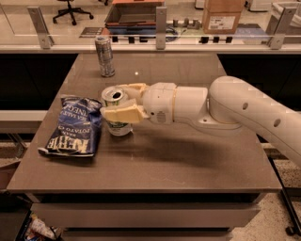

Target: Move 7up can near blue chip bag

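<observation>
Gripper (115, 100) sits over the left half of the table (188, 155), at the end of a chunky white arm (244, 108) that stretches in from the right side. Jaws are clamped on the 7up can (117, 127) – one cream finger (124, 114) lies across the near side of it, and the other runs behind, up by the rim. Can is upright, silver top with the opening facing up, and the green print shows below the front finger. Its base is right down at the tabletop, but honestly I can't tell if it's actually resting there or hanging just off the surface.

Blue chip bag (73, 124) lies flat to the left of the can, crinkled, with its white lettering upside down. The two are just beside each other – the bag's right edge is very near the can, though I can't say for sure whether they touch.

Other stuff: a taller silver can (104, 55) stands upright near the far left of the table, well apart from the gripper. Past the table there's a counter with metal posts, a cardboard box (223, 14) on the right, a dark tray (134, 14) in the middle and an office chair (70, 7) on the floor at the back
</observation>
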`<action>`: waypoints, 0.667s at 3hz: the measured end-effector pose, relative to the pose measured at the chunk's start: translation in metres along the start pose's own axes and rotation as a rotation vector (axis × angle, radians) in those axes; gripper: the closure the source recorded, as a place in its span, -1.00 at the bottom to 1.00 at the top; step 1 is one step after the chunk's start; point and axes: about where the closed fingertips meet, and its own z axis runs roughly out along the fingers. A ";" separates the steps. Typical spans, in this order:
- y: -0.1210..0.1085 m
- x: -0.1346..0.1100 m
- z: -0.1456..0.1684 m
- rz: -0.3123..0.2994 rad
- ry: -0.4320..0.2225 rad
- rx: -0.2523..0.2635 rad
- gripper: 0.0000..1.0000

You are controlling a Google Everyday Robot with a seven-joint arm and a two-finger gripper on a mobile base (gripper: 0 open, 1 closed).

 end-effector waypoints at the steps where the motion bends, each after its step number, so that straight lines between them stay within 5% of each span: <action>1: 0.009 0.008 0.007 0.013 0.000 -0.002 1.00; 2: 0.010 0.007 0.008 0.010 0.000 -0.006 0.62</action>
